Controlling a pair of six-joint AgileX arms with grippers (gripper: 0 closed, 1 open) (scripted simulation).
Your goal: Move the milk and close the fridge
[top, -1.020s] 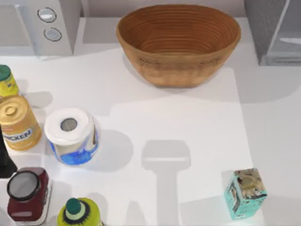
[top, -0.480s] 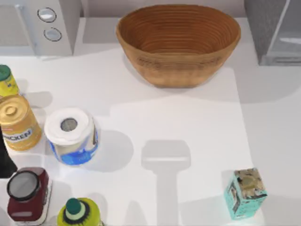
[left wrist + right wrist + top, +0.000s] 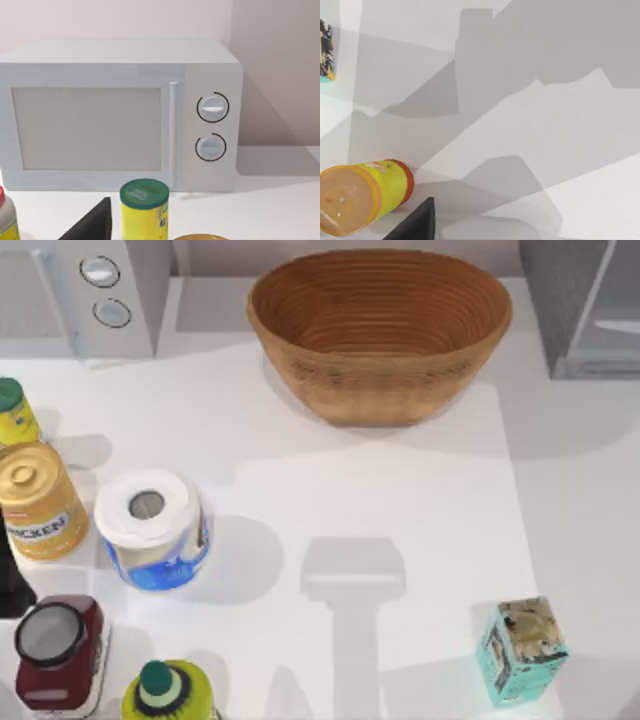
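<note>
the fridge (image 3: 585, 305) stands at two o'clock on the white table (image 3: 400, 500), past the wicker basket (image 3: 380, 330) at twelve. a teal carton (image 3: 520, 650) sits at five o'clock, a toilet roll (image 3: 150, 528) at nine. neither gripper's finger state can be told.

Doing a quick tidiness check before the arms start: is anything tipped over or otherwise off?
Nothing is tipped over: a yellow can with an orange end stands upright on the table in the right wrist view. The fridge door stands open at the top view's far right.
</note>
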